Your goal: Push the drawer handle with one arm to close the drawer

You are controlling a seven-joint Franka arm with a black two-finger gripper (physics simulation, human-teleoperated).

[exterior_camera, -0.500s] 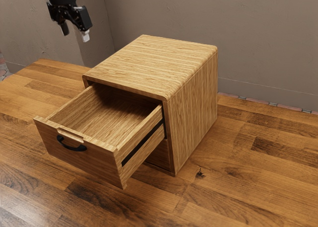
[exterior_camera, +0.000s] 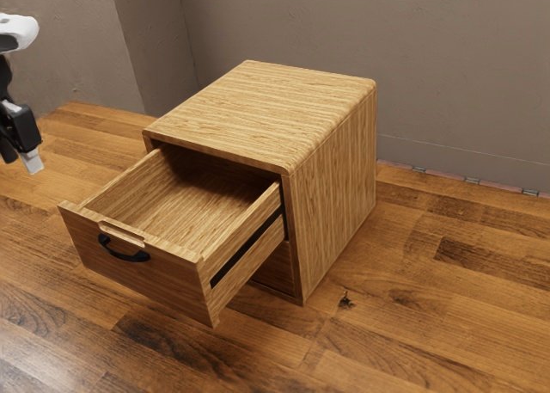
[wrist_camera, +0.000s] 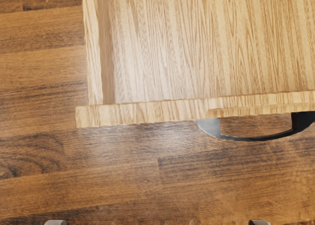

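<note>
At the exterior view's left edge, my gripper [exterior_camera: 21,159] hangs with its fingers apart and nothing between them. The upper drawer [exterior_camera: 142,277] of the wooden cabinet [exterior_camera: 262,105] stands pulled out, its inside bare. A black curved handle [exterior_camera: 125,254] is fixed to its front panel, with a gap between it and my gripper. Looking down from the hand, the wrist view has the drawer's front edge [wrist_camera: 142,115] and the dark handle [wrist_camera: 256,138]. The tips of my gripper [wrist_camera: 157,222] stand wide apart there, on the outer side of the front panel.
The cabinet stands on a wooden plank surface [exterior_camera: 438,316], which extends around it. Part of a lower compartment front [exterior_camera: 277,268] is visible beneath the pulled-out drawer. A grey-brown wall [exterior_camera: 455,75] rises behind.
My gripper has moved toward the exterior view's left and lower, now partly cut off by that edge. Drawer and cabinet stand as before.
</note>
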